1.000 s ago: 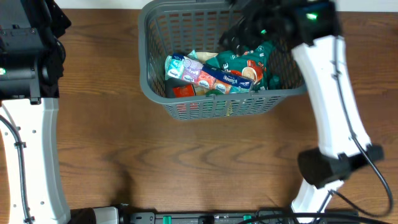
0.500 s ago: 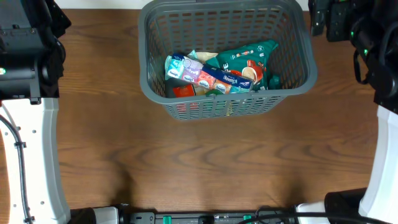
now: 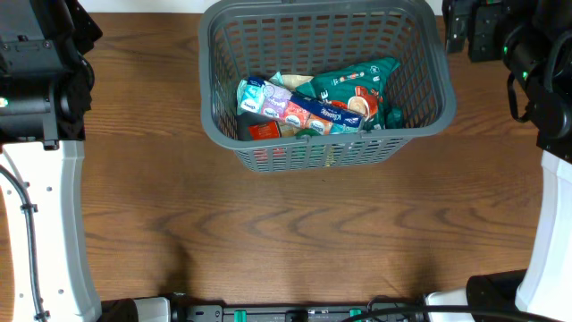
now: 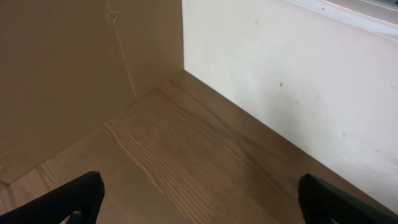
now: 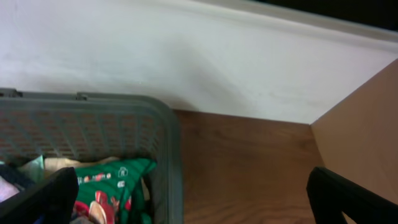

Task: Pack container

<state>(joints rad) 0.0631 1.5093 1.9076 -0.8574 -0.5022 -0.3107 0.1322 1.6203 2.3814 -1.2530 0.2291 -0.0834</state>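
Far middle of the wooden table: the dark grey container, upright, packed with a green snack bag, blue-and-white packets and a red pack. Left gripper spread wide, holding nothing, over bare wood at a walled corner. Right gripper likewise wide and empty, just off the container's right rim.

No text can be read; print on the snack packets in the basket is too small.
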